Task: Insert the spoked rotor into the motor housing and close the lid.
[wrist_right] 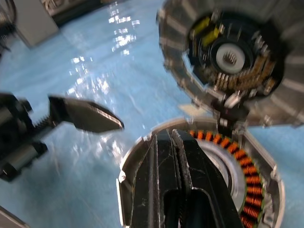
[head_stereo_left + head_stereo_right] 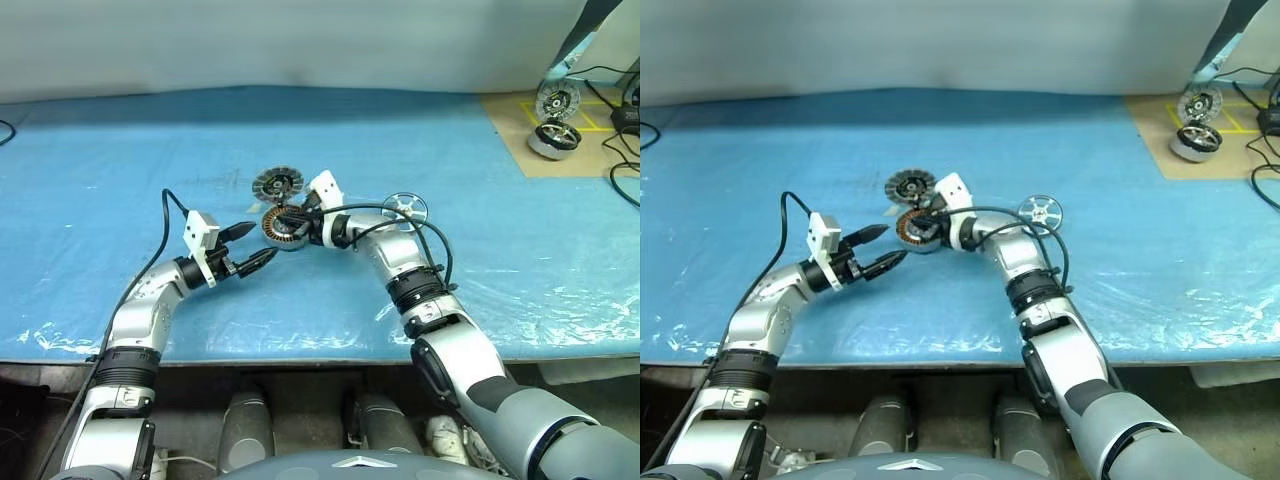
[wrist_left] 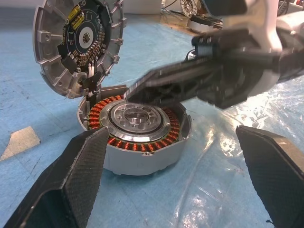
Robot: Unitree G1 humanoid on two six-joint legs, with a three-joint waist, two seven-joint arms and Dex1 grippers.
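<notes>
Motor housing (image 2: 285, 228) sits mid-counter (image 2: 100, 180) on blue sheeting, copper windings exposed, lid (image 2: 277, 184) hinged up behind it. Right gripper (image 2: 292, 218) jaws clenched together, empty, tips poked over the housing's open top. Left gripper (image 2: 252, 246) jaws spread wide, empty, just beside the housing on its left, not touching. Spoked rotor (image 2: 404, 208) lies flat right of the housing, behind the right forearm.

Head stereo above; close wrist views
</notes>
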